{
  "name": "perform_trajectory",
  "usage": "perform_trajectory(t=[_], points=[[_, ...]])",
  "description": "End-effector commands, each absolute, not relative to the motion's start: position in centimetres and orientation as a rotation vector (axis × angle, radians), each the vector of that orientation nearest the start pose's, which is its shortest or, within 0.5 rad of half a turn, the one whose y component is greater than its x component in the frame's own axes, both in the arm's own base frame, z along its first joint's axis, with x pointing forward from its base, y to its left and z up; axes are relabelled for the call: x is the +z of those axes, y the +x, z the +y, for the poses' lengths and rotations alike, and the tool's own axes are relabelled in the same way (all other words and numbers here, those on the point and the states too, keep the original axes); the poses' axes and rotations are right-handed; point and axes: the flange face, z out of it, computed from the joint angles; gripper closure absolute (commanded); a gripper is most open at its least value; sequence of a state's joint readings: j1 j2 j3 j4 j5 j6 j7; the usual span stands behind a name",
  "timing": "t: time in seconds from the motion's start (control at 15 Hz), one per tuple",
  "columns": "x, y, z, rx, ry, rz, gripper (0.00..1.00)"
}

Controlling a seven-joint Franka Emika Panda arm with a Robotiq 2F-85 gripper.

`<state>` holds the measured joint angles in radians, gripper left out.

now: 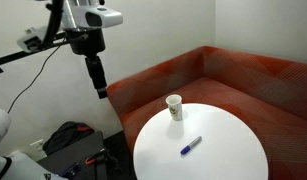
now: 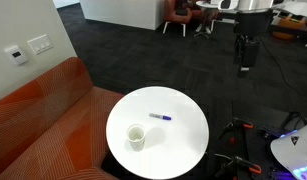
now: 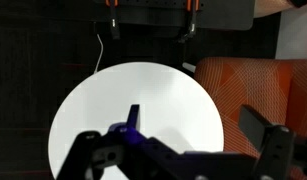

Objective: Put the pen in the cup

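The blue pen [image 1: 191, 146] lies flat on the round white table [image 1: 228, 150], near its middle. It also shows in an exterior view [image 2: 160, 116]. The white paper cup [image 1: 174, 107] stands upright near the table's edge on the sofa side, also in an exterior view [image 2: 136, 137], a short way from the pen. My gripper [image 1: 97, 85] hangs high in the air beside the table, far from both, as in an exterior view [image 2: 245, 62]. In the wrist view the gripper [image 3: 173, 135] is open and empty. The pen does not show there. The cup is hidden there.
A curved orange sofa [image 1: 233, 75] wraps round one side of the table [image 2: 183, 145], also in an exterior view [image 2: 43, 120]. Dark bags and gear [image 1: 73, 145] lie on the stand top by the robot base. Stand legs with red clamps [image 3: 148, 20] are beyond the table.
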<state>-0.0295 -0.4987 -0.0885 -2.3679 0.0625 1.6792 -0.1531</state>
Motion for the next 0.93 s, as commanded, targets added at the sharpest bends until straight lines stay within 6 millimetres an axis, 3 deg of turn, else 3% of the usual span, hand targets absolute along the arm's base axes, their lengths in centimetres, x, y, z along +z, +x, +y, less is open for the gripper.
perform_trajectory(t=[0.0, 0.47, 0.87], points=[[49.4, 37.7, -4.1, 0.267, -3.002, -0.056, 0.00], [49.4, 38.0, -4.2, 0.221, -3.008, -0.027, 0.00], [48.3, 41.6, -4.4, 0.033, -3.075, 0.089, 0.00]])
